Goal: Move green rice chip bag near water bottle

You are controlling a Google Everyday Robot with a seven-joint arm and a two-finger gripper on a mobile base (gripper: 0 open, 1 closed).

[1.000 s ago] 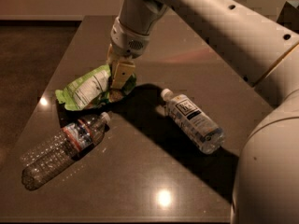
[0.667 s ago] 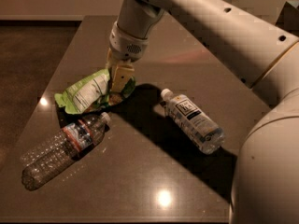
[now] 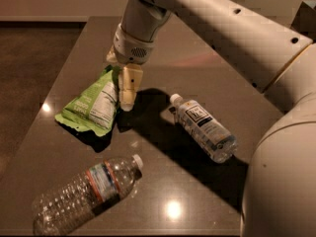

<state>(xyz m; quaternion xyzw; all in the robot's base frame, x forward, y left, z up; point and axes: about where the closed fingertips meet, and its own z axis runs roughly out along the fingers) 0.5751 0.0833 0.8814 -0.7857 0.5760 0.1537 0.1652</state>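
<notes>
The end effector is open at the upper right edge of the green rice chip bag, whose lower end rests on the table. The water bottle lies near, below the bag. A white-and-blue-labelled bottle lies right of the end effector.

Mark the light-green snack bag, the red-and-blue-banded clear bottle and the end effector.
light-green crinkled snack bag [image 3: 96, 105]: camera view, on its white printed panel.
clear ribbed plastic bottle with red-and-blue band [image 3: 101, 181]: camera view, on the label.
end effector [image 3: 121, 95]: camera view, between fingertips, at the bag's right edge.
</notes>
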